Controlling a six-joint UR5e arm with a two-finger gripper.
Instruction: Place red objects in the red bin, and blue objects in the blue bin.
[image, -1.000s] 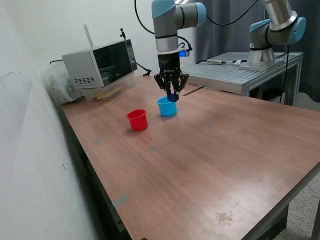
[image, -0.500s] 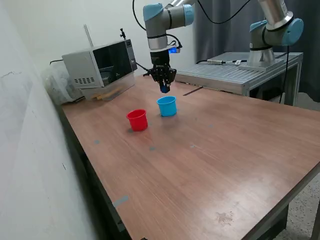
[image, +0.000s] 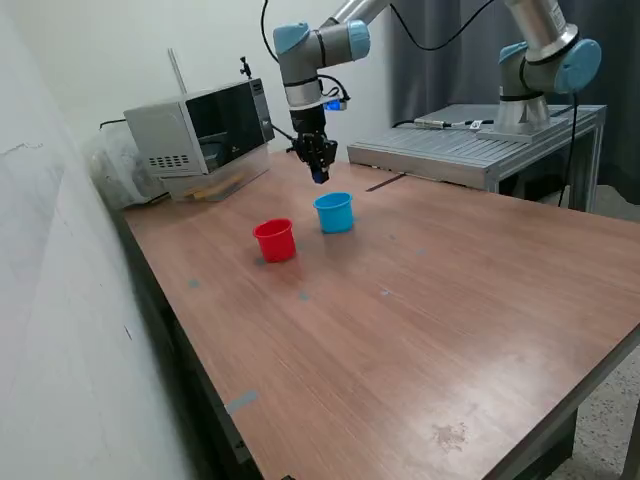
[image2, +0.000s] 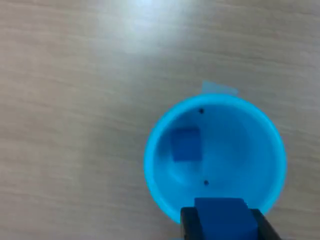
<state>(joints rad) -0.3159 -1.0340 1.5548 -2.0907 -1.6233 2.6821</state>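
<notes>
The light blue cup (image: 334, 212) stands upright on the wooden table, with the red cup (image: 275, 240) beside it toward the exterior view's left. My gripper (image: 318, 176) hangs above the table, just behind the blue cup and a little to the exterior view's left. In the wrist view my gripper (image2: 222, 226) is shut on a dark blue cube (image2: 222, 216). A second dark blue cube (image2: 185, 144) lies inside the blue cup (image2: 270, 150). No red cubes show; the inside of the red cup is hidden.
A microwave (image: 200, 128) stands at the table's back toward the exterior view's left. A metal bench (image: 470, 150) carrying a second arm (image: 545, 70) stands behind the table. A wall runs along the exterior view's left.
My gripper has moved from the blue cup toward the exterior view's left and back, still holding a blue cube. The cups have not moved.
</notes>
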